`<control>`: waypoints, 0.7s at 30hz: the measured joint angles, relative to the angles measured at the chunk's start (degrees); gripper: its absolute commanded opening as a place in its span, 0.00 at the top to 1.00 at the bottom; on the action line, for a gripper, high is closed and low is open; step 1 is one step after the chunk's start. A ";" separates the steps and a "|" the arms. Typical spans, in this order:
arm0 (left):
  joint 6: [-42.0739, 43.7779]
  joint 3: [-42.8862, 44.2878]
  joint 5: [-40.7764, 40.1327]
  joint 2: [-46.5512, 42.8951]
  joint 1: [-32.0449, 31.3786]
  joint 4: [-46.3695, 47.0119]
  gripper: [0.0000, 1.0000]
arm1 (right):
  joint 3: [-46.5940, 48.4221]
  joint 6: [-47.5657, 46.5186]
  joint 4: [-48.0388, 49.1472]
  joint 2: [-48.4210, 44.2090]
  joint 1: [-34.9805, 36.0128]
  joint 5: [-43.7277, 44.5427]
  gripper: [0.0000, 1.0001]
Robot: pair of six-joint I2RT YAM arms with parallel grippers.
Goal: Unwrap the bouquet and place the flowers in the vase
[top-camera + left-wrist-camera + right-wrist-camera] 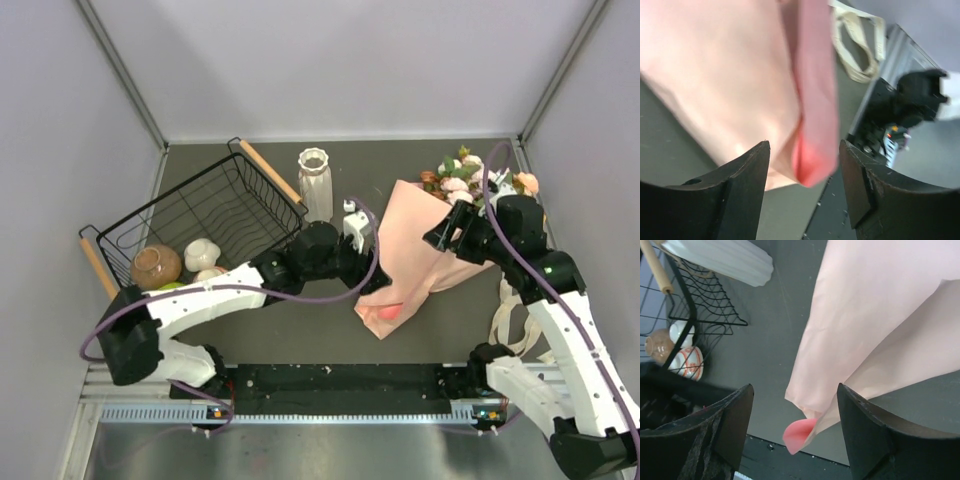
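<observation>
Black wire basket (225,205) on the left half of the dark worktop (400,160), set at an angle to its edges. Wooden handle (270,172) at the far end, a second (97,265) at the left end. Inside, bunched at the near-left end: round brown pot (156,266), white knobbly piece (202,253) just beside it, white cup with orange-red pattern (687,362), something green (172,286), mostly hidden. Cream fabric straps (510,315) lying loose near the right edge. Metal rail (300,412) along the near edge. Grey walls (350,60) on three sides.
</observation>
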 measured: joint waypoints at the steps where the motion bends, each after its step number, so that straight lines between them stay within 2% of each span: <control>1: -0.92 0.26 0.09 1.27 2.14 0.74 0.41 | 0.68 -0.09 0.07 -0.31 0.00 -0.44 0.30; 5: -2.40 6.10 1.70 11.04 4.96 0.20 0.43 | 3.21 -0.09 -0.24 -1.46 0.00 -1.73 0.30; 10: -3.67 15.56 5.31 26.43 2.49 -0.48 0.45 | 7.13 -0.13 -0.44 -1.90 0.02 -3.76 0.33; 15: -4.74 15.89 7.06 29.44 -2.93 -0.46 0.43 | 7.74 0.15 -0.87 -0.61 0.04 -1.55 0.39; 17: -4.63 15.58 7.65 29.27 -5.53 0.13 0.42 | 6.82 1.07 -0.31 0.52 0.04 0.13 0.44; 21: -3.74 9.75 7.50 25.40 -8.39 1.97 0.39 | 0.42 3.17 1.18 3.04 0.04 2.73 0.51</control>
